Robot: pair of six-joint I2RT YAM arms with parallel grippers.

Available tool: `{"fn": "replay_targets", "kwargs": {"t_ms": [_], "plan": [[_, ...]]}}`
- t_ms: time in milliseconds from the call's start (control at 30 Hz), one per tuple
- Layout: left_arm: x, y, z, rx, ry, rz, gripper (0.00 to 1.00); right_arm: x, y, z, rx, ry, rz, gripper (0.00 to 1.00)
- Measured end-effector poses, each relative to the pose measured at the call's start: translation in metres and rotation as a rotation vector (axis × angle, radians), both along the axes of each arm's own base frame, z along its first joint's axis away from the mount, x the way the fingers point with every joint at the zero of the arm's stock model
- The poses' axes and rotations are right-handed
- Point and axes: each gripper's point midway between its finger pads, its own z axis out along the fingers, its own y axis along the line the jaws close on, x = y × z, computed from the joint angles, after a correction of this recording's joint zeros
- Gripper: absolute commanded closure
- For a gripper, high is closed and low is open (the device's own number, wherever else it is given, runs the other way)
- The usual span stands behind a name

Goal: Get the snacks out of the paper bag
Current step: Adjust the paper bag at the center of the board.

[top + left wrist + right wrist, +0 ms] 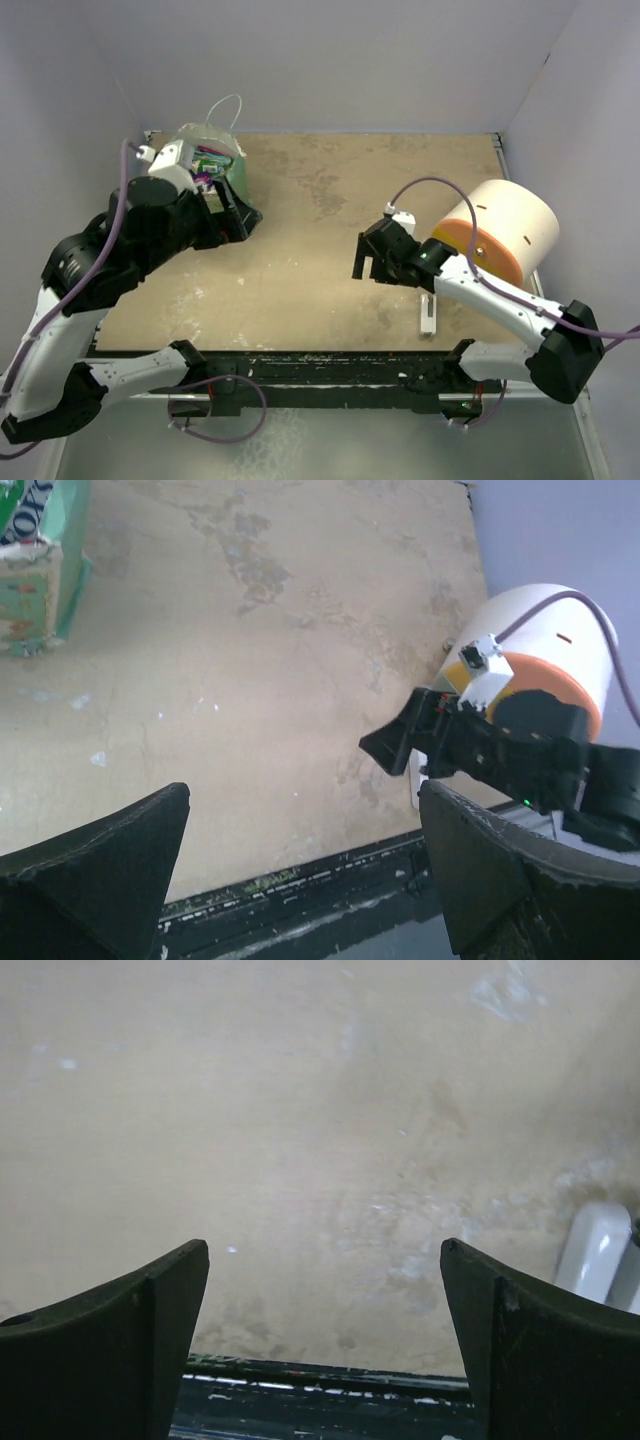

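The mint-green paper bag [215,160] stands at the table's far left, its white string handle arching above it. Green and pink snack packets [210,165] show in its open top. A corner of the bag also shows in the left wrist view [40,570]. My left gripper [240,218] is open and empty, just in front and to the right of the bag. My right gripper [368,262] is open and empty over bare table at centre right, also visible in the left wrist view [400,742].
A big cream cylinder with an orange end [505,232] lies at the right edge. A small white stick [428,312] lies near the front edge beside my right arm, also in the right wrist view [595,1252]. The black front rail [320,365] borders the table.
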Motion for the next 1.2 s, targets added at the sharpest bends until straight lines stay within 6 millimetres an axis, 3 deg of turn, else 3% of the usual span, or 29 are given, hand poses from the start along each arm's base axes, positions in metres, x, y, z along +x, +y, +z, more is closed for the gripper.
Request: {"fn": "replay_targets", "kwargs": {"t_ms": [200, 333, 433, 567, 933, 1033, 1200], "plan": [[0.060, -0.017, -0.001, 0.058, 0.020, 0.052, 0.00, 0.015, 0.039, 0.064, 0.090, -0.126, 0.297, 0.00], [0.128, 0.001, -0.029, 0.001, 0.129, 0.158, 0.01, 0.010, 0.047, 0.089, 0.107, -0.183, 0.453, 0.00], [0.152, 0.004, -0.049, -0.048, 0.172, 0.203, 0.01, 0.005, 0.046, 0.100, 0.108, -0.221, 0.529, 0.00], [0.141, 0.013, -0.056, -0.106, 0.195, 0.283, 0.01, 0.005, 0.048, 0.110, 0.115, -0.269, 0.566, 0.00], [0.055, 0.110, -0.027, -0.210, 0.083, 0.727, 0.01, 0.009, 0.054, 0.106, 0.113, -0.269, 0.589, 0.00], [0.049, 0.131, -0.033, -0.153, 0.076, 0.826, 0.01, 0.009, 0.052, 0.107, 0.101, -0.277, 0.598, 0.00], [0.059, 0.149, -0.063, -0.017, 0.114, 0.924, 0.01, 0.015, 0.045, 0.110, 0.056, -0.309, 0.587, 0.00]]}}
